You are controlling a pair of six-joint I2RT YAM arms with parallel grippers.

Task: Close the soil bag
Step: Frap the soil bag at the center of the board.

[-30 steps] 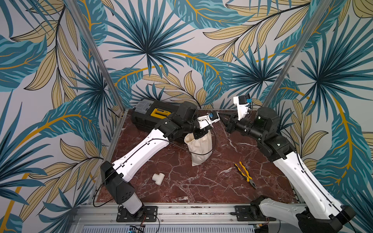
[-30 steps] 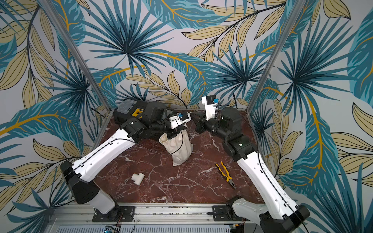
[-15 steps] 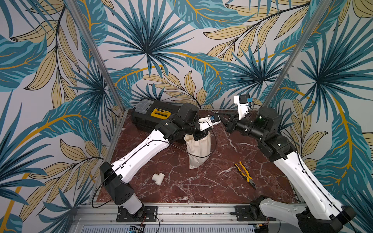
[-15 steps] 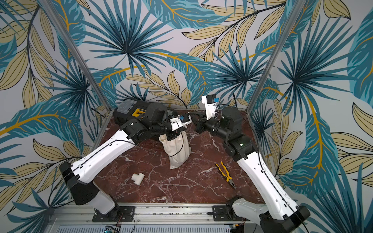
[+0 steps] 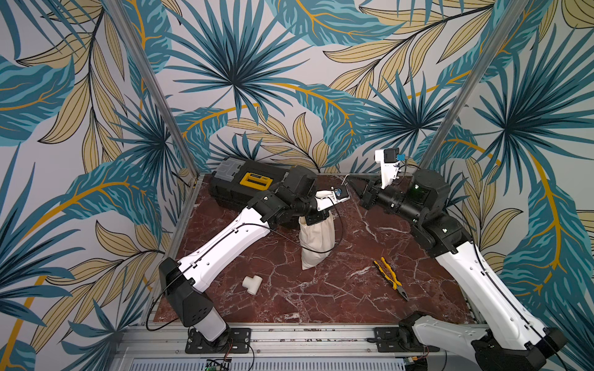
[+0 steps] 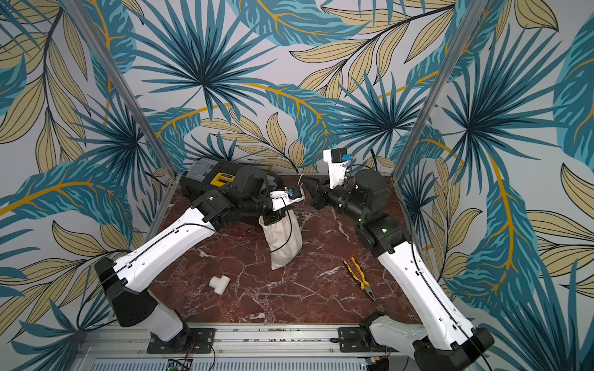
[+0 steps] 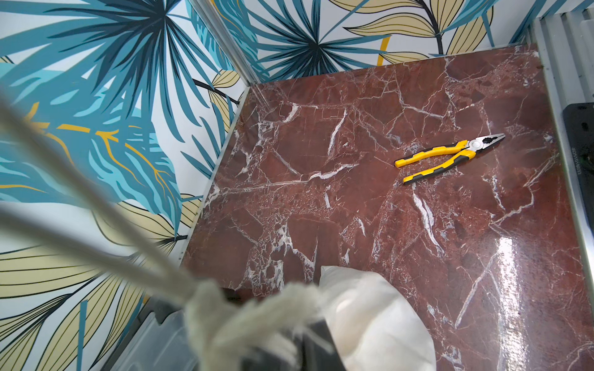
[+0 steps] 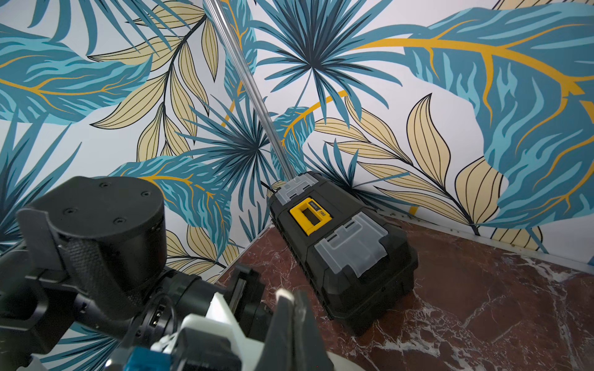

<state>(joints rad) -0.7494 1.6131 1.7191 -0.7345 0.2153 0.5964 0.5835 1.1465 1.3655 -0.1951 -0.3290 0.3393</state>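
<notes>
**Right gripper rising near rear wall, cord in its grip**

Since a second ago the right gripper (image 5: 353, 181) has risen slightly, widening its gap from the left wrist. The soil bag (image 5: 316, 244) has barely moved. Right jaws are clamped on the free end of the cord (image 7: 205, 303), close to the rear table edge. Left gripper (image 5: 316, 220) is pinched tight on the bag's gathered neck. Bag hangs rear of centre above the table (image 5: 321, 298), near the black toolbox (image 5: 244, 181) lodged in the rear left corner. Pipe tee (image 5: 252, 284) and pliers (image 5: 390, 278) lie well apart toward the front. Bare marble runs between them to the front rail.
</notes>
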